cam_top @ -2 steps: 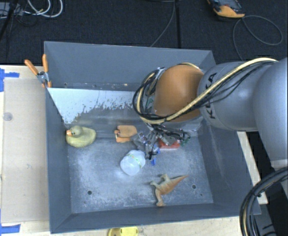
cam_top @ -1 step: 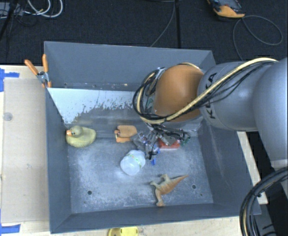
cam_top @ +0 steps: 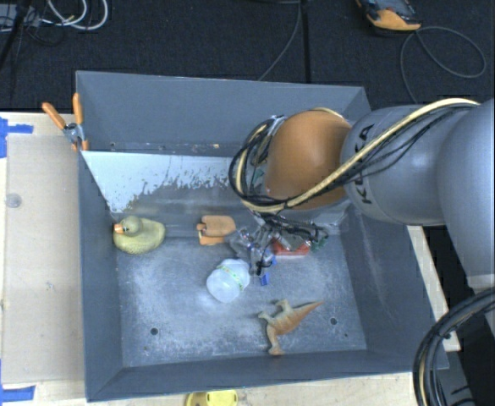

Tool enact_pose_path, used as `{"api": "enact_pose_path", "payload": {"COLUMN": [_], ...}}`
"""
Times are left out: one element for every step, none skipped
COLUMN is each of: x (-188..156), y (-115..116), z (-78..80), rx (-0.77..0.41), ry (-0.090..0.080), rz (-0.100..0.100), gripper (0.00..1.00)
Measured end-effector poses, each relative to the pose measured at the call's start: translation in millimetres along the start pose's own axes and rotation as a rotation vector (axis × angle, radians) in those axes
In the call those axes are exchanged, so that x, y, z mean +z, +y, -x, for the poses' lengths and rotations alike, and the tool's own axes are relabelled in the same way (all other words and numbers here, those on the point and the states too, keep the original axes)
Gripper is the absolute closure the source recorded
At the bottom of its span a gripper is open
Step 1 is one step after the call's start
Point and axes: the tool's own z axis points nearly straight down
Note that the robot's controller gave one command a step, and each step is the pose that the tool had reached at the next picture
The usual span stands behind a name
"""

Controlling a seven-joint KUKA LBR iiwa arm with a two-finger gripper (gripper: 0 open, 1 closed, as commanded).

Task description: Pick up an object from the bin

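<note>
End effector [cam_top: 261, 248] hangs beside pale ball [cam_top: 228, 281]; released or clenched, I cannot tell. Ball looks light, smooth, probably slippery; grip across its middle

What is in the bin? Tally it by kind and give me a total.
Yellow rubber duck: 1
Tan toy dinosaur: 1
Orange-tan block: 1
Pale rounded object: 1
Red-and-green object, partly hidden behind the gripper: 1
Total: 5
</note>
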Motion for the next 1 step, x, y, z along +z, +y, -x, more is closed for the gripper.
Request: {"api": "enact_pose_path", "payload": {"x": [-18.1], "y": [1.8], "z": [-1.5], "rx": [0.000], "ry": [0.006], "rz": [0.004], "gripper": [1.00]}}
